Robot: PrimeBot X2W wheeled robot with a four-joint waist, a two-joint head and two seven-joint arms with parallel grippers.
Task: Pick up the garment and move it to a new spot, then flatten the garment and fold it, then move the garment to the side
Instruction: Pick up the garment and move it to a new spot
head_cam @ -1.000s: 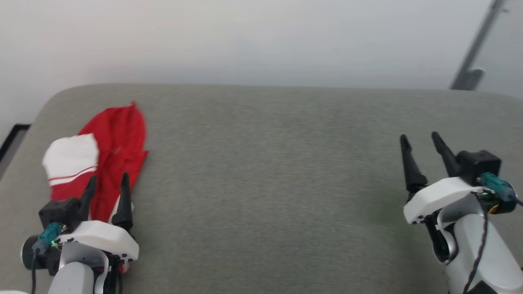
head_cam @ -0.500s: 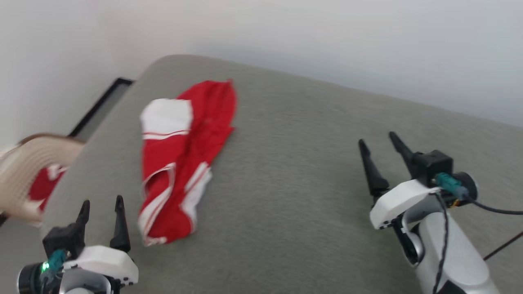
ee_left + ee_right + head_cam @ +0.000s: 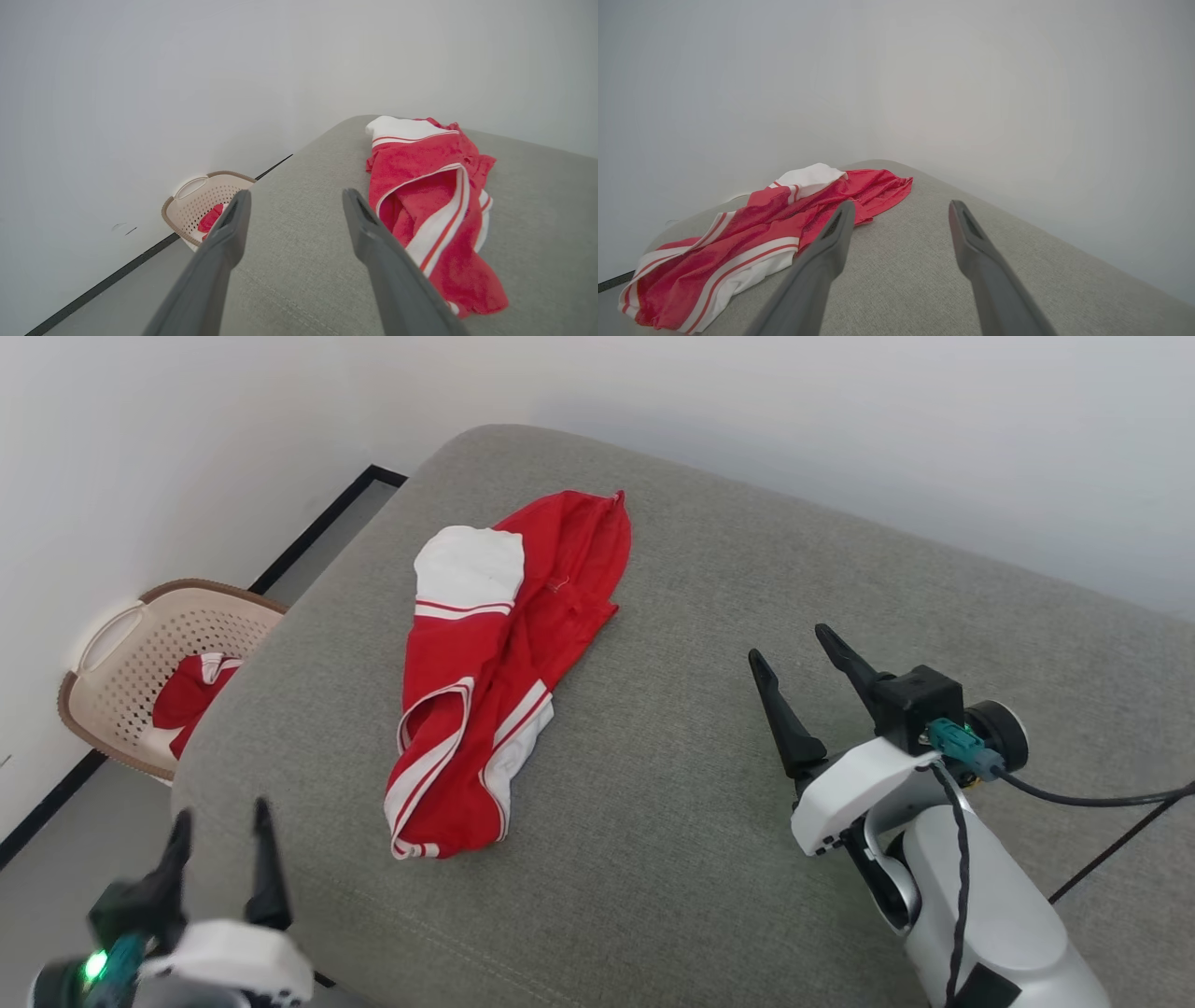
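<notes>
So here's where I'm at: the garment [image 3: 504, 663] is lying crumpled in a long bunch on the grey cushion [image 3: 747, 569], toward its far left corner. The white sleeve [image 3: 470, 565] is at the far end and the striped trim [image 3: 439, 775] at the near end, and nothing's touching it. My left gripper [image 3: 221, 812] hangs just off the cushion's near left corner with its fingers spread wide and nothing between them. The right gripper [image 3: 789, 644] sits over the cushion to the right of the shirt, spread just as wide and also empty. There's a basket [image 3: 131, 663] on the floor by the wall with another red cloth [image 3: 191, 686] in it. Handling-wise, I reckon this is light, floppy jersey fabric, probably a bit slick, so it'll sag and trail from wherever I pinch. A pinch into the middle of the heap would likely catch several layers. I'd take an edge I can actually read: the striped trim with the left, maybe the sleeve end with the right, so it hangs open instead of balling up.
</notes>
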